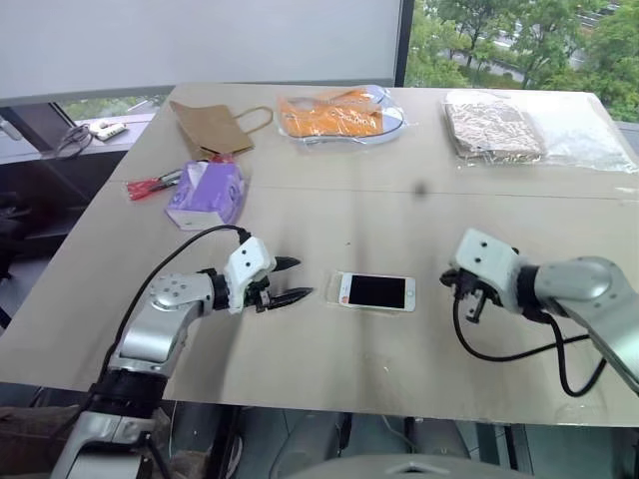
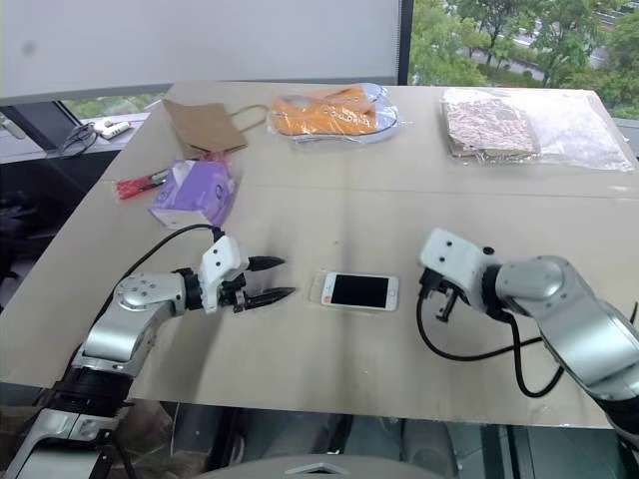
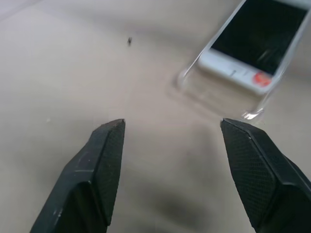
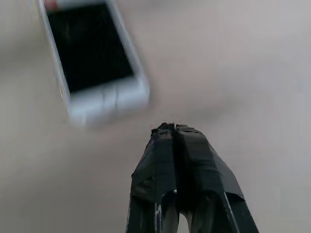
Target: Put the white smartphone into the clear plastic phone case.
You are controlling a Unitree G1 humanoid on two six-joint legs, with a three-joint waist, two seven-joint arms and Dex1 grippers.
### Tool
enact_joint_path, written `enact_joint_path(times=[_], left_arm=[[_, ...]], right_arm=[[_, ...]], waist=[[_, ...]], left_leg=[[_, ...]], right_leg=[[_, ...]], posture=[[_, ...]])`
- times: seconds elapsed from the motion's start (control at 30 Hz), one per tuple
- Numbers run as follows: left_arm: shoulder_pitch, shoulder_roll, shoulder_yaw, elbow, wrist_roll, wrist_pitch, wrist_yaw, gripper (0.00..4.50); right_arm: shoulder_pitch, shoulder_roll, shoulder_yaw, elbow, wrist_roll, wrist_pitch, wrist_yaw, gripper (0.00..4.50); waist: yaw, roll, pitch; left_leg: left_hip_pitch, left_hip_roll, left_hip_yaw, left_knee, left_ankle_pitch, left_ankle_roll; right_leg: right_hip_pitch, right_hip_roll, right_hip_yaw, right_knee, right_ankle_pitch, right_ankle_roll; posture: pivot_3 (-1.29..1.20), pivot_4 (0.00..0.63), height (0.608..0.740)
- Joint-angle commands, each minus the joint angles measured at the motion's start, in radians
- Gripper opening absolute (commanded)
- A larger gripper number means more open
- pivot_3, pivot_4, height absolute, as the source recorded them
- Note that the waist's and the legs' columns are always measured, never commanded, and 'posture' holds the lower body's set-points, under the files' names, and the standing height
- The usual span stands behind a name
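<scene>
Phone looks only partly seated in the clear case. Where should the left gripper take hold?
Likely the case's empty near end, coming from the robot's left. It juts past the phone toward the open left gripper, and both lie flat.

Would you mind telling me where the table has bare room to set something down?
The widest bare stretch runs across the middle of the table, between the phone and the far bags. The front strip below the phone is free too. It is crowded along the far edge and around the purple pack.

Bare table [image 1: 329, 220] surrounds the white smartphone [image 1: 376, 292]; clutter lies well apart.
</scene>
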State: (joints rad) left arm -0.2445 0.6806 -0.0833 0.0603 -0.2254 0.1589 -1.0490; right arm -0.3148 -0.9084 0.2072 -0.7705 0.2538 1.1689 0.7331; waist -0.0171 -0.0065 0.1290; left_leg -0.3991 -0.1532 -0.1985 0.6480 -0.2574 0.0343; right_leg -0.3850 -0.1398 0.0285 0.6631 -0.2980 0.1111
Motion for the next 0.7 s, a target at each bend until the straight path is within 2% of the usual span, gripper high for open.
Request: enact_joint_path(times=[0.03, 0.23, 0.33, 0.5, 0.53, 0.7], left_arm=[[-0.019, -0.005, -0.025, 0.029, 0.046, -0.057, 0.001, 3.21], [-0.036, -0.045, -0.043, 0.063, 0.042, -0.066, -0.009, 3.21], [-0.045, -0.065, -0.049, 0.071, 0.023, -0.057, -0.035, 2.45], [-0.059, -0.08, -0.064, 0.081, 0.017, -0.065, -0.078, 0.2], [-0.064, -0.083, -0.066, 0.085, 0.018, -0.065, -0.084, 0.08], [-0.083, -0.102, -0.088, 0.093, 0.019, -0.059, -0.115, 0.08]], right_arm=[[0.016, 0.005, -0.008, -0.057, 0.013, 0.0, -0.027, 0.03], [-0.013, 0.093, 0.064, -0.013, 0.01, -0.014, -0.083, 0.03], [-0.032, 0.13, 0.083, 0.01, 0.015, -0.018, -0.094, 0.0], [-0.041, 0.118, 0.121, 0.042, -0.001, -0.044, -0.096, 0.0], [-0.041, 0.116, 0.123, 0.047, -0.002, -0.048, -0.095, 0.0], [-0.045, 0.117, 0.151, 0.071, -0.011, -0.075, -0.092, 0.0]], waist=[[-0.001, 0.0, 0.0], [0.007, -0.001, 0.001], [0.015, -0.002, 0.002], [0.021, -0.002, 0.002], [0.02, -0.002, 0.002], [0.019, -0.002, 0.002]], left_leg=[[0.0, 0.0, 0.0, 0.0, 0.0, 0.0], [0.0, -0.001, -0.001, 0.001, 0.0, 0.0], [0.0, -0.001, -0.001, 0.002, 0.0, 0.0], [0.0, -0.001, -0.003, 0.002, 0.0, 0.0], [0.0, -0.001, -0.003, 0.002, 0.0, 0.0], [0.0, -0.001, -0.003, 0.003, 0.0, 0.0]], right_leg=[[0.0, 0.0, 0.0, 0.0, 0.0, 0.0], [0.0, 0.0, -0.001, 0.0, 0.0, 0.0], [0.001, 0.001, -0.002, 0.0, 0.0, 0.0], [0.001, 0.002, -0.003, 0.0, 0.0, 0.0], [0.001, 0.002, -0.003, 0.0, 0.0, 0.0], [0.002, 0.002, -0.003, 0.0, 0.0, 0.0]], posture=[[0.0, 0.15, 0.74], [0.0, 0.15, 0.74], [0.0, 0.15, 0.74], [0.0, 0.15, 0.74], [0.0, 0.15, 0.74], [0.0, 0.15, 0.74]])
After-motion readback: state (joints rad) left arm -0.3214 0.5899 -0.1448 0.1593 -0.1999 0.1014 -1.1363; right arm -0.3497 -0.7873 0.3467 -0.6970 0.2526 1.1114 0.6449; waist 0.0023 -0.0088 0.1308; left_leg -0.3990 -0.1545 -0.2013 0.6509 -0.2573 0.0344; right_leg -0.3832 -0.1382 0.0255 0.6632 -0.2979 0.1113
